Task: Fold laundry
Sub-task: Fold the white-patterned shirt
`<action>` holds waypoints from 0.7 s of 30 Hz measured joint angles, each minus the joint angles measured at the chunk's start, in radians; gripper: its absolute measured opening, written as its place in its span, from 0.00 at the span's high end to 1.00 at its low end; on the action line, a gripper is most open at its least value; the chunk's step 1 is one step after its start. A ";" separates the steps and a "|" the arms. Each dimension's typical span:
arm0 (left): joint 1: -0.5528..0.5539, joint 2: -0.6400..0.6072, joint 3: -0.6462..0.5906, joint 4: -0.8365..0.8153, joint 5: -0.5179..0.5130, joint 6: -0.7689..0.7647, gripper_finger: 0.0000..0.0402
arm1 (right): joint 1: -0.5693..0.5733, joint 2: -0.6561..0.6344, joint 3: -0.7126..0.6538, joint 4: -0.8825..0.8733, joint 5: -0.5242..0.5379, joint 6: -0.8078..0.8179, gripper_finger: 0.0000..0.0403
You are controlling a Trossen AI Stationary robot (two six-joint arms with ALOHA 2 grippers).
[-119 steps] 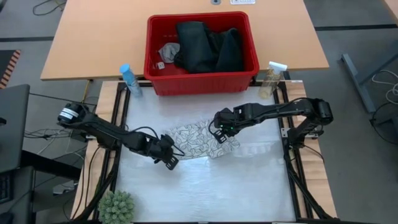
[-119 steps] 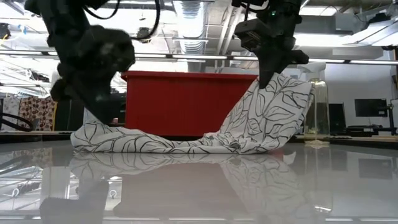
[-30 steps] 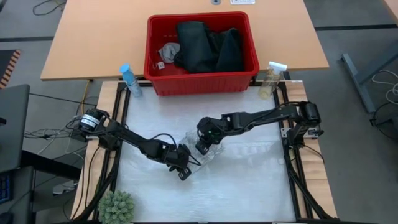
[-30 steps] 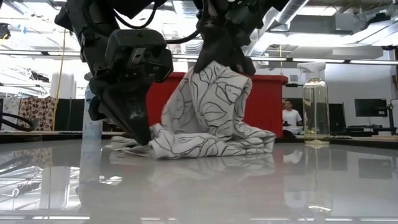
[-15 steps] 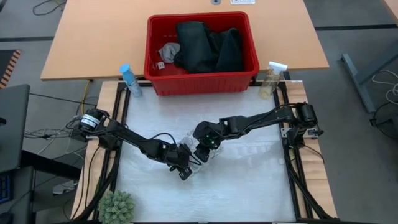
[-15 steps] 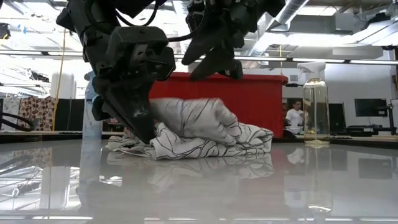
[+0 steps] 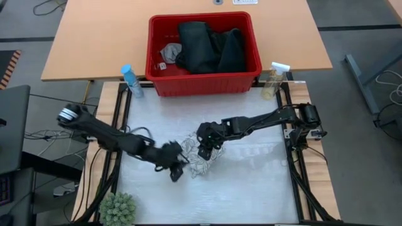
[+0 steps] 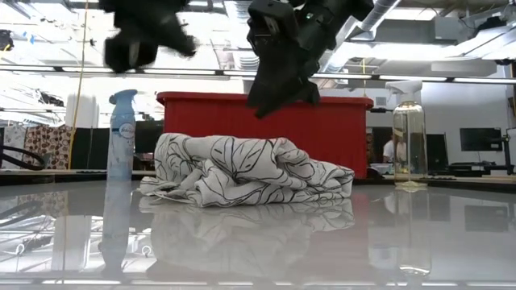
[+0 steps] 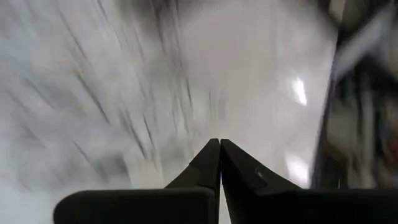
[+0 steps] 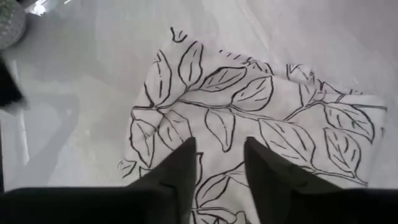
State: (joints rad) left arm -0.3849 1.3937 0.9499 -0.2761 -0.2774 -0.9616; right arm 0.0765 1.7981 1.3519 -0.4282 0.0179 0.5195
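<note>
From directly above, the leaf-print cloth [image 7: 196, 157] is lying bunched in a small heap near the middle of the white table [image 7: 251, 188]. The left gripper [image 7: 175, 168] is sitting just beside the heap on its left, while the right gripper [image 7: 206, 150] is hanging over the heap's middle. Behind the table, a red basket [image 7: 157, 81] is holding the dark jeans [image 7: 210, 47], piled across most of it, and a small grey cloth [image 7: 169, 51] tucked at its left side. A blue spray can [image 7: 130, 80] and a clear spray bottle [image 7: 275, 80] are standing at the basket's two front corners.

From table height, the cloth [image 8: 242, 173] is resting as a rumpled mound, free of both grippers, which are hanging above it.

Through the left wrist camera, the left gripper's [image 9: 220, 163] fingers are pressing together with nothing between them (the view is heavily blurred).

Through the right wrist camera, the right gripper's [image 10: 221, 163] fingers are standing apart just over the printed fabric [image 10: 261, 118], gripping nothing.

The fold looks rough, so doing this step well probably means taking two separate corners or edges, pulling the cloth flat, and only then doubling it over, keeping one layer per pinch.
</note>
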 joint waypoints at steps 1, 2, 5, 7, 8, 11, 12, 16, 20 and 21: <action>-0.007 -0.023 0.000 0.009 -0.099 0.019 1.00 | 0.000 0.000 0.000 0.001 0.009 0.000 0.66; -0.008 -0.036 0.000 0.013 -0.185 0.036 1.00 | 0.000 0.000 0.000 0.001 0.022 -0.001 0.69; 0.009 -0.028 0.000 0.018 -0.324 0.074 1.00 | 0.000 0.000 0.000 0.012 0.042 -0.004 0.80; 0.031 0.007 0.000 0.023 -0.323 0.090 1.00 | 0.001 0.000 0.000 0.020 0.042 -0.006 0.87; 0.039 0.029 0.000 0.022 -0.305 0.090 1.00 | 0.005 0.000 0.000 0.021 0.042 -0.008 0.90; 0.052 0.113 -0.001 0.025 -0.226 0.085 1.00 | 0.026 0.000 0.000 0.020 0.041 -0.009 0.96; 0.052 0.138 -0.001 0.024 -0.210 0.072 1.00 | 0.037 0.003 0.000 0.021 0.039 -0.011 0.96; 0.045 0.204 -0.002 0.044 -0.178 0.029 1.00 | 0.080 0.018 0.000 -0.023 0.058 0.001 0.93; 0.021 0.210 -0.002 0.037 -0.177 0.018 1.00 | 0.110 0.064 -0.002 0.007 0.060 0.004 0.95; 0.015 0.210 -0.002 0.015 -0.180 0.005 1.00 | 0.116 0.078 -0.002 0.035 0.058 0.008 0.96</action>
State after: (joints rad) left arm -0.3701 1.6041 0.9481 -0.2611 -0.4570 -0.9564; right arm 0.1922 1.8757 1.3502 -0.3932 0.0759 0.5273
